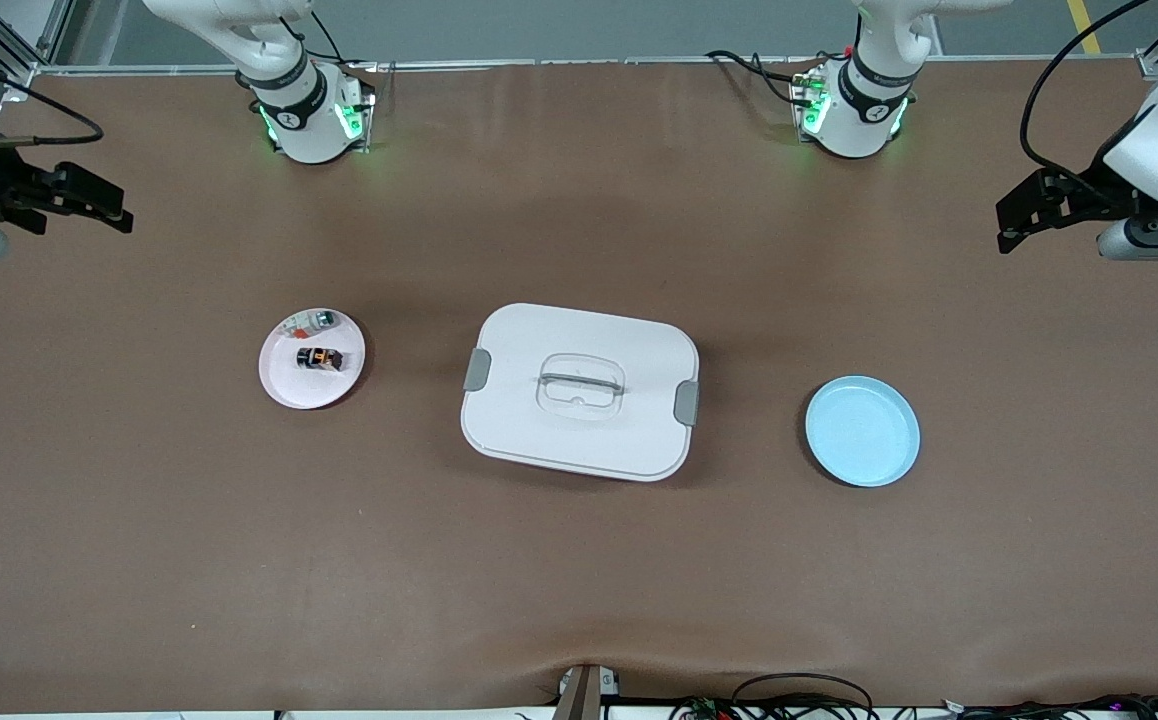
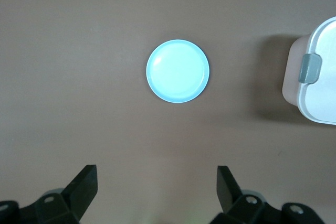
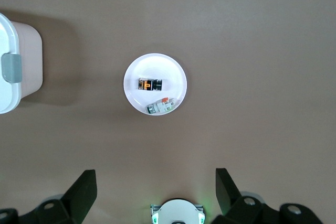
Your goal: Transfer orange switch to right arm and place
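The orange switch, a tiny black block with an orange middle, lies on a small pale pink plate toward the right arm's end of the table. A pale clear-white part shares that plate. My right gripper hangs open and empty, high over the table's edge at that end, well apart from the plate. At the left arm's end, my left gripper is likewise raised, open and empty.
A white lidded box with grey latches stands at the table's middle. An empty light blue plate lies between it and the left arm's end. Cables run along the table's front edge.
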